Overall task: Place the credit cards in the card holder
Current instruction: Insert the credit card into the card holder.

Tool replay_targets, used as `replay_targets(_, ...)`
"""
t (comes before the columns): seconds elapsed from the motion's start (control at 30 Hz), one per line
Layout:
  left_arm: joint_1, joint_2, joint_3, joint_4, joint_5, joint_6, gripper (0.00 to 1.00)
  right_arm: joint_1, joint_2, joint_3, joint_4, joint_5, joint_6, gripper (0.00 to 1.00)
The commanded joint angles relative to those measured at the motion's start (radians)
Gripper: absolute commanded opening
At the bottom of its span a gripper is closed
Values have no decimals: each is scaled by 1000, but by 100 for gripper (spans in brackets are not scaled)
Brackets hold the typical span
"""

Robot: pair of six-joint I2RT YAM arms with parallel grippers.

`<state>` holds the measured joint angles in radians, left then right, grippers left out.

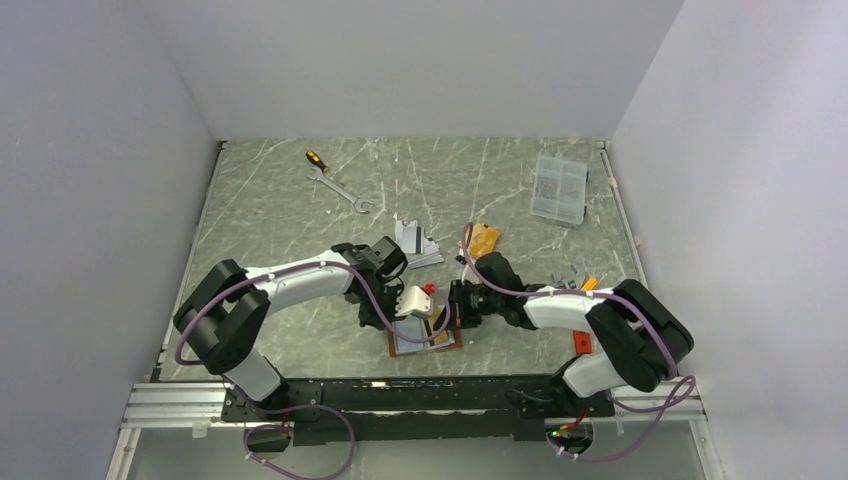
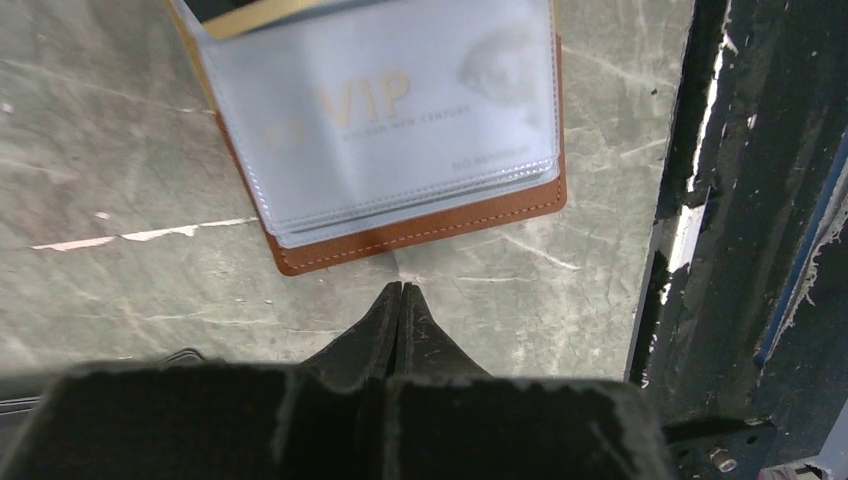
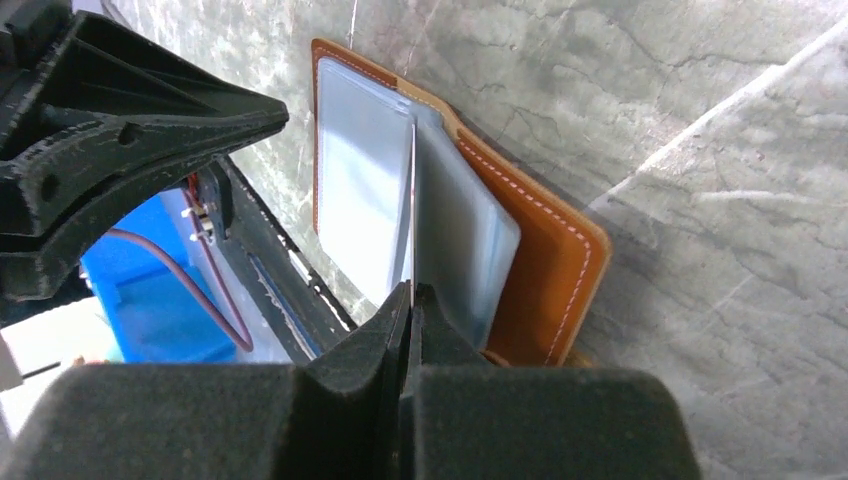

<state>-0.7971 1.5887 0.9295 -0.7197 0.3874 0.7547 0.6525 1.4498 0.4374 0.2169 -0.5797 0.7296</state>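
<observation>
An open card holder [image 1: 420, 343] lies at the near edge of the desk [image 1: 280, 220]. The left hand [image 2: 401, 290] is clenched empty just beside it. The right hand [image 3: 411, 292] is clenched on a thin card [image 3: 411, 200] among its sleeves. If that card is tugged, the holder could be dragged off the desk.

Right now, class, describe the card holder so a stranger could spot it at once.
Start at the green marbled table and go to the middle of its near edge. The card holder lies open there: the only tan-brown leather thing, with pale clear sleeves, unlike the loose silver-grey cards and gold cards farther back.
</observation>
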Motion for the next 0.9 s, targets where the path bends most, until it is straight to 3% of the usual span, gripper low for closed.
replay_targets(0.0,-5,-32,73,-16,52,-11,0,24,-74,23,-53,94,-19,0)
replay_targets(0.17,-5,-47,84,-9,93,-34,0,29,-108,67,-139,99,-41,16)
replay_targets(0.33,-4,-42,56,7,79,-24,0,29,-106,130,-212,99,-82,22)
replay_targets(0.87,-4,-70,-12,53,49,-8,0,29,16,245,-310,55,-125,10)
